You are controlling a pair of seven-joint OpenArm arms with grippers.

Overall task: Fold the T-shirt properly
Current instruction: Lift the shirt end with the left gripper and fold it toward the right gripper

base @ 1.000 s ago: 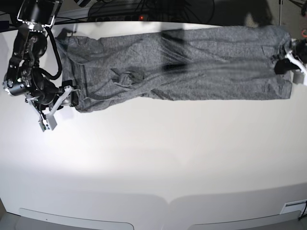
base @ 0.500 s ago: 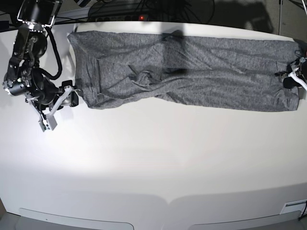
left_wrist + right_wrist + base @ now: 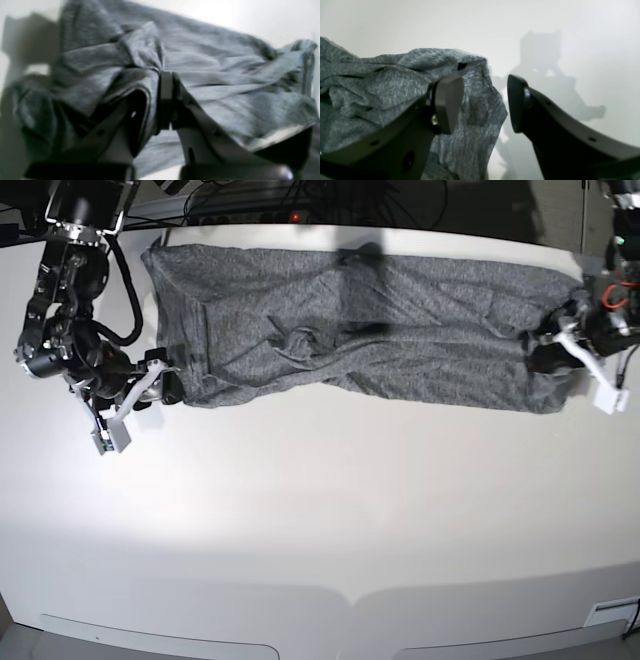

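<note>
grey t-shirt [image 3: 370,320] stretched left to right along the far side of the white counter [image 3: 330,520], rumpled at mid-length.
left tool [image 3: 160,75] at the right end, clamped tight on a bunched fold of cloth there; right tool [image 3: 485,102] at the near left corner, spread wide with nothing between, one finger [image 3: 447,102] in front of the cloth's edge, the other over bare counter.

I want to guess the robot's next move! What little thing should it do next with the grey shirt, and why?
Probably carry the right end of the T-shirt leftward over the rest with the left gripper, then let go. The right gripper's jaws stand open beside the near left corner, gripping nothing, while the left gripper is already shut on the other end. This fold likely needs only that end held.
</note>
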